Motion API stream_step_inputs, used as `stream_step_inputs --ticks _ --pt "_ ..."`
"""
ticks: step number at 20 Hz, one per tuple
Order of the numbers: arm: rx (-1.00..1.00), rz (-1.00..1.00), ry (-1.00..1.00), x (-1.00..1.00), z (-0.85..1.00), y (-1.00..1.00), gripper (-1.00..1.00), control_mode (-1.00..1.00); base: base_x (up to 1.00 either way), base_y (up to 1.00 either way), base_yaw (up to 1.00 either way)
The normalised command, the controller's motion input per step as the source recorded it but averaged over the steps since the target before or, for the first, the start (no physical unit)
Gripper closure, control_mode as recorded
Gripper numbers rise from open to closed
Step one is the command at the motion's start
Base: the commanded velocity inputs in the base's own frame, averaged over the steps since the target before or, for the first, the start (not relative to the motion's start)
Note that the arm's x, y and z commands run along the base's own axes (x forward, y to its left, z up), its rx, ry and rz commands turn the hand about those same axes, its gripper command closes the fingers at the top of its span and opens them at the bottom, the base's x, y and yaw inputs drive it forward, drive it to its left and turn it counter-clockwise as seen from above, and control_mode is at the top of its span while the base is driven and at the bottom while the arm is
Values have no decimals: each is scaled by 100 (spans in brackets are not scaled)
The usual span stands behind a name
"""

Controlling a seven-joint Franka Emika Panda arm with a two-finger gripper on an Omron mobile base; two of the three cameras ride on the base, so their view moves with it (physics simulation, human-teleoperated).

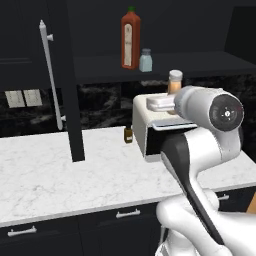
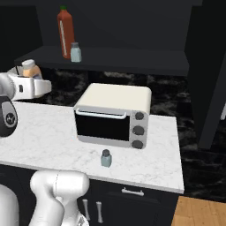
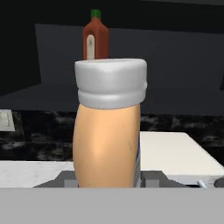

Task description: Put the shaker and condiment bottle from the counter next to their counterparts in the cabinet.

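Note:
My gripper [image 3: 109, 178] is shut on the condiment bottle [image 3: 107, 140], an orange-peach bottle with a pale cap, held upright above the counter [image 1: 50, 170]. The bottle [image 1: 175, 81] hangs beside the toaster oven, lower than the cabinet shelf [image 1: 200, 65]. On that shelf stand the counterparts: a tall red bottle [image 1: 130, 40] with a green cap and a small pale shaker [image 1: 145, 60]. The red bottle [image 3: 95, 39] rises straight behind the held bottle's cap in the hand view. The other shaker [image 2: 106, 158] stands on the counter [image 2: 44, 132] in front of the oven.
A white toaster oven [image 2: 114, 114] sits on the counter under the shelf. A tiny dark brown bottle [image 1: 128, 135] stands left of it. The cabinet door [image 1: 70, 100] hangs open edge-on, its silver bar handle [image 1: 50, 75] at the left.

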Motion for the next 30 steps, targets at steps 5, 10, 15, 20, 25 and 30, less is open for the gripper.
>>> stream_step_inputs --ticks 5,10,15,20,25,30 --pt "-3 14 -1 25 38 -2 100 -100 0 0 0" --pt "-5 11 -2 29 22 0 100 -100 0 0 0" --pt "-1 13 -1 32 18 4 100 -100 0 0 0" --pt "-3 8 -2 9 14 27 100 -100 0 0 0" --pt "-2 1 0 44 0 11 100 -100 0 0 0" --pt "0 0 0 42 0 10 100 -100 0 0 0"
